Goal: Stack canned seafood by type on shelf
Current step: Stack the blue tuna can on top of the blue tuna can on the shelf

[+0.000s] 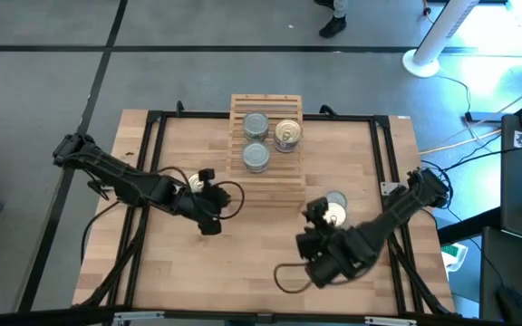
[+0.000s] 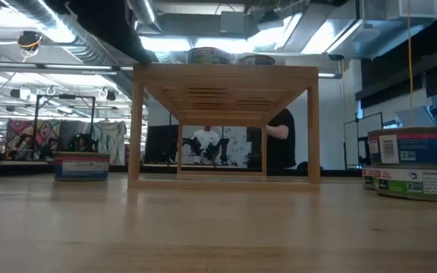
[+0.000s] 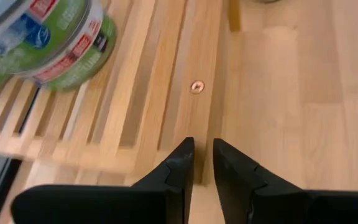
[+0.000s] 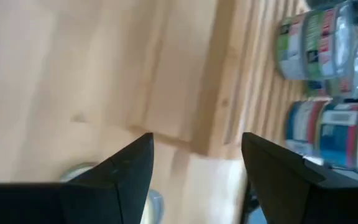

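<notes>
Three tins sit on the shelf (image 1: pixel 265 136) at the table's far middle: two silver-topped cans (image 1: pixel 256 125) in a line and a gold-topped can (image 1: pixel 287 134) beside them, leaving the near slats bare. Three more tins (image 1: pixel 333 209) are stacked on the table (image 1: pixel 252 263) just off the shelf's near right corner, beside the right gripper (image 1: pixel 320 217), whose fingers stand wide apart with nothing between them. The left gripper (image 1: pixel 208 181) hovers at the shelf's near left edge, its fingers (image 3: pixel 178 168) almost together and holding nothing. A blue-labelled tin (image 2: pixel 81 166) stands off left in the low view, possibly near the table's edge. Black frame rails (image 1: pixel 152 163) border both sides.
</notes>
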You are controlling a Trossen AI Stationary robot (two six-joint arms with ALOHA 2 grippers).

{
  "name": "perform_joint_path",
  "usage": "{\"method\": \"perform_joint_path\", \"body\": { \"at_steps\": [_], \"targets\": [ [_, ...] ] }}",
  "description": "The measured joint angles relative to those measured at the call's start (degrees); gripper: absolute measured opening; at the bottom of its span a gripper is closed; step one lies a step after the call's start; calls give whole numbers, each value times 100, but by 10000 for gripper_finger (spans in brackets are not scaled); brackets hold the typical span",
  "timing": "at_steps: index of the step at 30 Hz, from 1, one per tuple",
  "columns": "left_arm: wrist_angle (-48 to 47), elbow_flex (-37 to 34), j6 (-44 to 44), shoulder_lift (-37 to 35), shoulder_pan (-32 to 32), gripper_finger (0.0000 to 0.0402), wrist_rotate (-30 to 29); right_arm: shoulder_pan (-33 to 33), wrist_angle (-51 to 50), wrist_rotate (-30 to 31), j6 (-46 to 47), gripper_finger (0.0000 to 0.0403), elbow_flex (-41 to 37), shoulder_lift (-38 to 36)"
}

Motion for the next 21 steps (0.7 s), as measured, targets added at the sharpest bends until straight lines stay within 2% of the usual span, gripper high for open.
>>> {"method": "perform_joint_path", "body": {
  "at_steps": [4, 10, 15, 21],
  "targets": [
    [-668, 32, -449, -33, -113, 57, -88, 426, -177, 22, 563, 241, 0, 0],
    [-809, 26, -732, -24, -131, 57, -60, 953, -253, 377, 1334, 241, -142, -4],
    [-537, 1, -656, -22, -124, 57, -44, 1245, -286, 625, 1626, 241, -383, 0],
    [56, -14, -329, 4, -120, 57, 106, 1262, -259, 688, 1895, 241, -568, 0]
  ]
}}
